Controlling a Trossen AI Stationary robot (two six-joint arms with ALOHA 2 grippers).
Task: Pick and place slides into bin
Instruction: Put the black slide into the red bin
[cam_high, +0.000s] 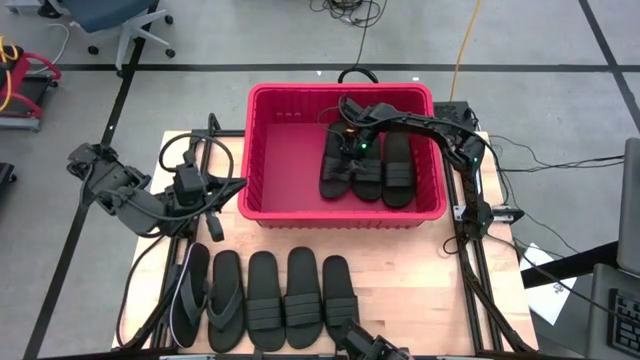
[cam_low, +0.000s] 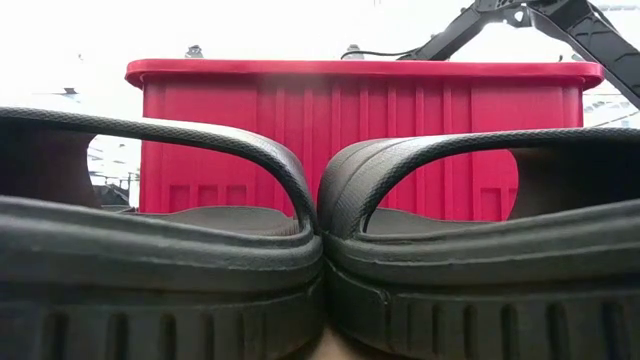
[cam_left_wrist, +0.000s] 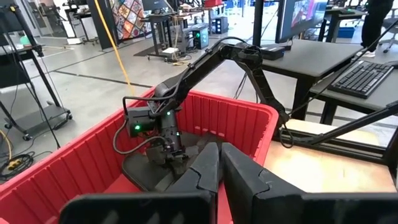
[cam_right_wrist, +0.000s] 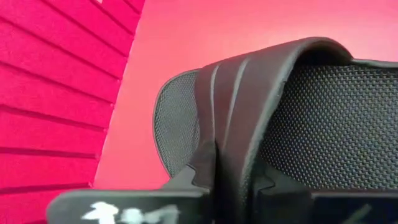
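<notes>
Right gripper (cam_high: 350, 140) is down inside the bin (cam_high: 270, 100), fingers pinched on the ribbed strap of a slide (cam_right_wrist: 261, 106) lying directly beneath it. Two more slides (cam_high: 385, 165) lie just beside it toward the bin's right wall, packed parallel, probably to leave room. Grip looks ready to let go. Left gripper (cam_left_wrist: 217, 180) waits well off to the other side, outside the bin, fingers together on nothing. Five slides (cam_high: 270, 300) remain lined up on the table (cam_high: 420, 270), well clear of both.
</notes>
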